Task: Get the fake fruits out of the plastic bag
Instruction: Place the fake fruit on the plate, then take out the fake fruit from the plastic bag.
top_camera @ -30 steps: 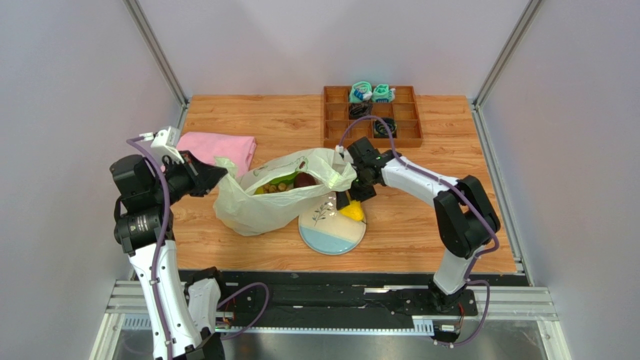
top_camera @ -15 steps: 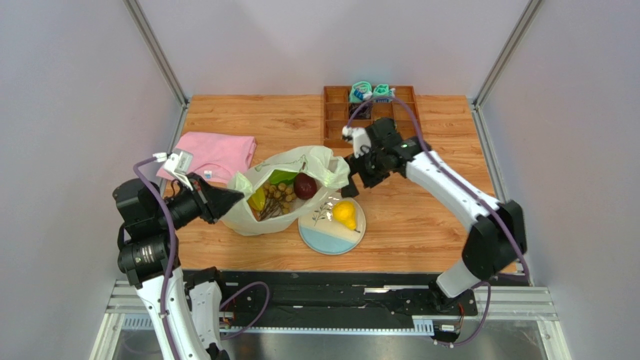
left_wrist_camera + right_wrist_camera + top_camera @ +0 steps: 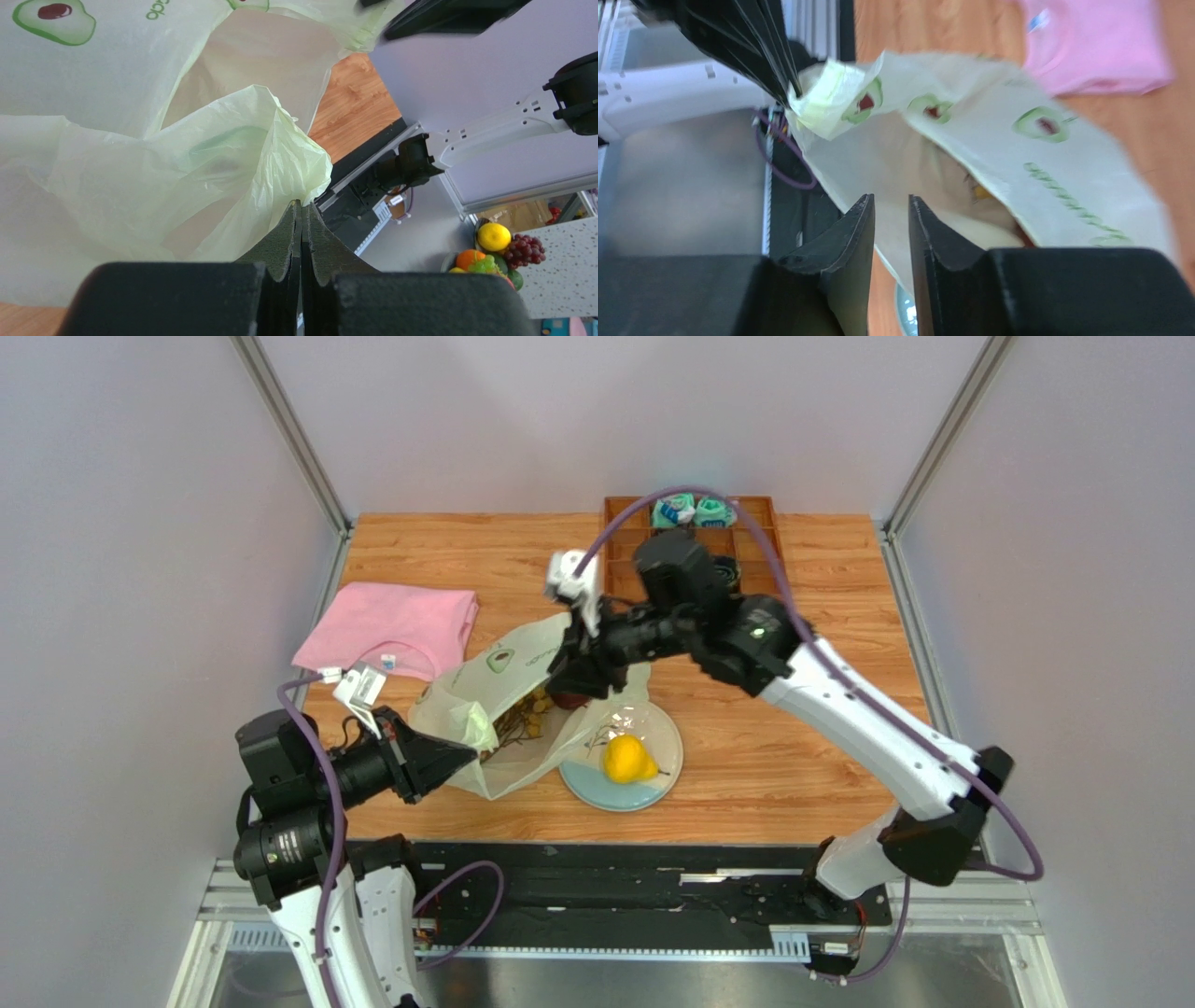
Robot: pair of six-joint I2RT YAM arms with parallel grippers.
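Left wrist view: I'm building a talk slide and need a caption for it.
Left claw pinching the edge of a pale green plastic bag with avocado prints, wooden table beyond.

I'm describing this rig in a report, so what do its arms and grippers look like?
The left arm and right arm share white shells, black joints and looping purple cables. The left gripper and right gripper have matte black fingers tapering to thin tips.
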